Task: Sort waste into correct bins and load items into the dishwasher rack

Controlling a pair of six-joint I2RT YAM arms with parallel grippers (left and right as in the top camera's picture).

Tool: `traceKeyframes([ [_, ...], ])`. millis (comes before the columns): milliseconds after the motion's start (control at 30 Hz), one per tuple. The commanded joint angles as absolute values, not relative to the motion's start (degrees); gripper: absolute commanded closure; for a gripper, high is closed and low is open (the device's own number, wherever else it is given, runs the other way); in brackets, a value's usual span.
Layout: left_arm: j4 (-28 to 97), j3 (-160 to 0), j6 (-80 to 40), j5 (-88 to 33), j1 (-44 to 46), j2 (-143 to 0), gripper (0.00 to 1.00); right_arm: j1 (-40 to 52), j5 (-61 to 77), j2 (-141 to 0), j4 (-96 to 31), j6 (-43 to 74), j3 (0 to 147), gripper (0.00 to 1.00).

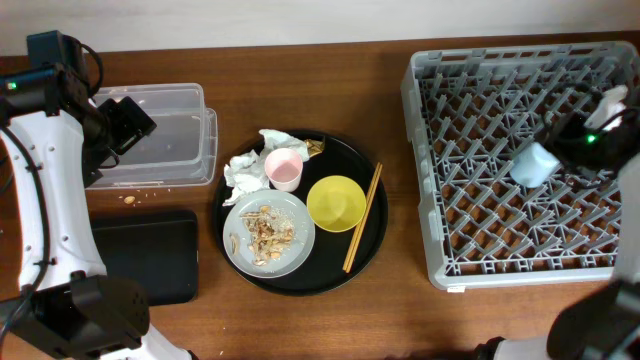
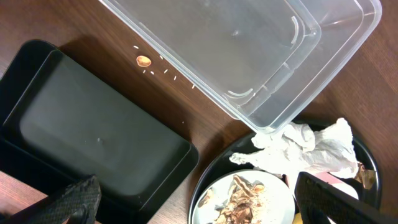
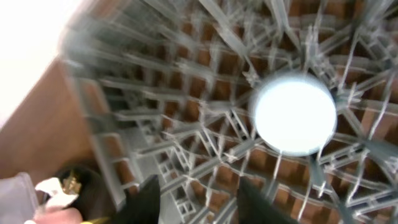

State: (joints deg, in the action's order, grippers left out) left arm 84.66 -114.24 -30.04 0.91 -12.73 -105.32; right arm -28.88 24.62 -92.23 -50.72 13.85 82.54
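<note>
The right gripper [image 3: 198, 194] is hovering over the large square grey plastic grid rack [image 1: 470, 250], right of the big round black tray [image 1: 372, 240]. Its jaws are standing apart, gripping nothing. The small light-blue cup [image 3: 295, 115] is sitting among the rack's pegs. Left of the tray, by the clear rectangular plastic tub [image 1: 160, 140], the left gripper [image 2: 196, 202] is hanging wide open and empty. The crumpled white tissue [image 1: 245, 170] is lying on the tray.

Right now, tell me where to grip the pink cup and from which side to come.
I'd take the pink cup by its rim from straight above, one finger inside, one outside its right wall. It stands upright with its mouth open, and the crumpled tissue lies against its left side.
</note>
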Motion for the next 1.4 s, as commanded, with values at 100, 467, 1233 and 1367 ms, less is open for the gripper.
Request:
traceKeyframes([
  [100,84.7,-115.3,-30.6,1.3,-13.0,-103.7,0.01,-28.3,34.3,-87.6,-50.9,9.5,84.4,0.52],
  [467,84.7,-115.3,-30.6,1.3,-13.0,-103.7,0.01,-6.1,33.2,-86.6,-52.9,6.5,84.4,0.32],
  [1233,84.7,-115.3,-30.6,1.3,-13.0,-103.7,0.01,33.1,14.9,-110.1,-59.7,12.2,113.8,0.01],
  [1367,84.7,-115.3,-30.6,1.3,-13.0,-103.7,0.01,35.9,9.5,-113.6,-56.0,20.3,113.8,0.07],
])
